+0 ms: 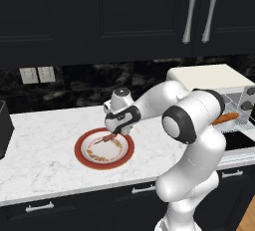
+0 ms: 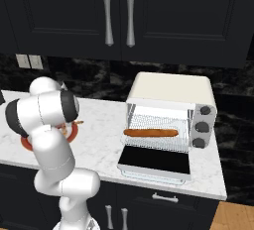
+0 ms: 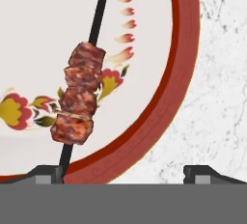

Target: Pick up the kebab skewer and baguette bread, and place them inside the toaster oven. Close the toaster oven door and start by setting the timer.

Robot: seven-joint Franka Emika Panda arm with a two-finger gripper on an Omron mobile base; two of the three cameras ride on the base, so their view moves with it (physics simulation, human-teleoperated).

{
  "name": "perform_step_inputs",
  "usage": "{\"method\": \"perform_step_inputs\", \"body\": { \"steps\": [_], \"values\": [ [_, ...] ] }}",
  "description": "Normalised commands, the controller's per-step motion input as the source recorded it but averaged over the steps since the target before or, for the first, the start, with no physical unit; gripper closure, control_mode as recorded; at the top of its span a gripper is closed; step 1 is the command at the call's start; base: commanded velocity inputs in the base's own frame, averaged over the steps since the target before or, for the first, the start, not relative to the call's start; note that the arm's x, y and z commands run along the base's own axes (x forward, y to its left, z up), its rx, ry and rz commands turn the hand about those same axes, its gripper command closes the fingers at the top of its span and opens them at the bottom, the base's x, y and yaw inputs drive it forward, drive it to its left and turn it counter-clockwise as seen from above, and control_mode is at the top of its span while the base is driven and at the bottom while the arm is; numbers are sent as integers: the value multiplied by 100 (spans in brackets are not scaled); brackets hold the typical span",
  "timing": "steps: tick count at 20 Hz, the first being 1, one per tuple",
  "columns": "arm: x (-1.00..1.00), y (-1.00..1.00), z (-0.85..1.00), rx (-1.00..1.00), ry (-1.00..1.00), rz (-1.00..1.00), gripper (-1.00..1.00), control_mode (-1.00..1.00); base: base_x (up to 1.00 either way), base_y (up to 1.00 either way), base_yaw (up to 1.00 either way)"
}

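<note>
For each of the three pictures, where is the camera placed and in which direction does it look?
Left base view: behind the arm's left, facing forward-down at the red-rimmed floral plate; white arm, open gripper above it.
Right base view: behind its right, facing the cream-white boxy toaster oven, door down, orange-brown baguette bread on its rack; white arm at left.
Hand view: looks down on the kebab skewer; dark fingertips at bottom.
Both base views share plate, oven, baguette.

The robot's arm (image 2: 44, 125) hides most of the plate (image 2: 73, 134) and kebab skewer (image 2: 78, 122).

Kebab skewer (image 3: 78, 96) on plate (image 1: 82, 143) — baguette bread (image 2: 151, 133) in toaster oven (image 2: 171, 91).
</note>
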Motion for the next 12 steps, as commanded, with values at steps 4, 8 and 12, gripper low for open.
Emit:
{"method": "perform_step_inputs", "body": {
  "steps": [4,8,12],
  "values": [
    [0,7,-12,-1,0,6,-100,-100,0,0,0],
    [-3,0,0,0,0,7,-100,-100,0,0,0],
    [-12,0,0,0,0,6,-100,-100,0,0,0]
  ]
}}
